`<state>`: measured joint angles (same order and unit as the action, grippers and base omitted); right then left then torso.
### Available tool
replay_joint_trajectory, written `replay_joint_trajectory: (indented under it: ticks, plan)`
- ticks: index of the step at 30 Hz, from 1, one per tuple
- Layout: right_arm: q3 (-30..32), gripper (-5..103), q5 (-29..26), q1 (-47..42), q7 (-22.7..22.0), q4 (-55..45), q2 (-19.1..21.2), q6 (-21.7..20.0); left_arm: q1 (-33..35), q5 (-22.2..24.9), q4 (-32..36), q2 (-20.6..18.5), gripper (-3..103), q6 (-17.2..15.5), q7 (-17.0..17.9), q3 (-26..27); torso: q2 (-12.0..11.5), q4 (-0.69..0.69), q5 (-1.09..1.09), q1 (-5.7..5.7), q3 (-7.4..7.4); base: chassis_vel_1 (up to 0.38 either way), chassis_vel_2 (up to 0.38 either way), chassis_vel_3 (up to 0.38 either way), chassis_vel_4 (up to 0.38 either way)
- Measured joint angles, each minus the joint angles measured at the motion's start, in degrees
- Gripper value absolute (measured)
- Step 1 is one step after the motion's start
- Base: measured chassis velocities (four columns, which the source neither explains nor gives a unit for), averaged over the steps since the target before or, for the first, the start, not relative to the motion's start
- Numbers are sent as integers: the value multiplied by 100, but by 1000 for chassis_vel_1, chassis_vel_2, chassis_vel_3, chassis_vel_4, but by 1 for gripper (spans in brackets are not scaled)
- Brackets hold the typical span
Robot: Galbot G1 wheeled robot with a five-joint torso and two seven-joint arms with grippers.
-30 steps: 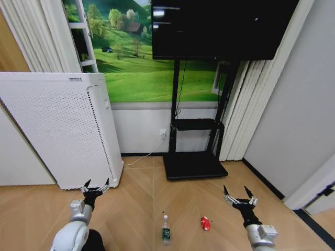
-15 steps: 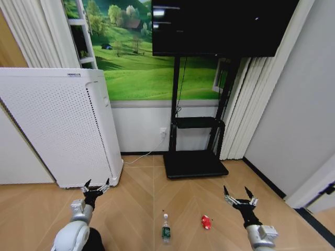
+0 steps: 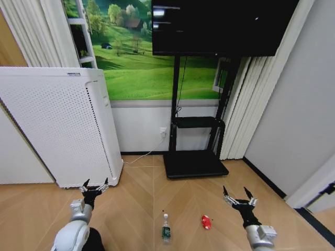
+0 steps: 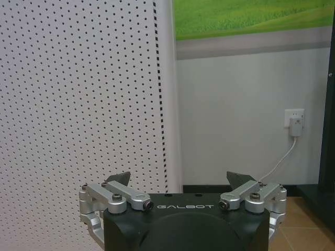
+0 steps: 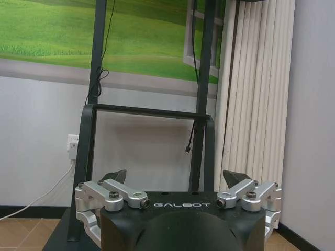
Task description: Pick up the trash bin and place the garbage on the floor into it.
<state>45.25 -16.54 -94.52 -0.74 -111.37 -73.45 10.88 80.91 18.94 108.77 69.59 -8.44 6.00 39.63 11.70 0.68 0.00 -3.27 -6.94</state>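
Observation:
On the herringbone floor, a clear bottle with a green label lies near the head view's lower middle, and a crushed red can sits just to its right. The trash bin is out of view. My left gripper is held open and empty at the lower left, close in front of the white perforated appliance. My right gripper is open and empty at the lower right, right of the can. The left gripper faces the appliance panel; the right gripper faces a black stand.
A black TV stand with a dark screen stands against the back wall, its base plate on the floor. White curtains hang at the right. A wall socket with a white cable lies behind. Open floor spreads around the litter.
The whole head view has shifted slightly, so the camera moved a little. Both grippers stay open in the same pose; bottle and can lie where they were.

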Motion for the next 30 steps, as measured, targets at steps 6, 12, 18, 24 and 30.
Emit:
replay_joint_trajectory:
  ticks: [6, 12, 18, 24, 30]
  plan:
    - [33, 100, -15, -14, -13, -4, 31, 5, 286, 12, 221, -130, 100, -435, 245, 97, 11, 0, 0, -4, -8, 0, 0, 0, 0]
    - [110, 100, -53, -47, -31, -4, 63, 51, 787, 753, 564, -412, 100, -1051, 1022, 483, 18, -1, -1, -6, -14, 0, 0, 0, 0]
    - [133, 100, -91, -28, -72, -30, 114, 56, 1817, 1547, 1261, -927, 100, -1489, 1240, 1251, 25, 0, 0, -7, -17, 0, 0, 0, 0]
    - [123, 100, -170, 47, -103, -79, 178, 21, 2757, 1657, 1797, -1087, 100, -1610, 991, 1944, 29, -2, 1, -8, -20, 0, 0, 0, 0]
    - [123, 100, -342, 140, -110, -108, 282, -4, 3339, 964, 1958, -943, 98, -1823, 1003, 1906, 33, -1, 0, -9, -24, 0, 0, 0, 0]
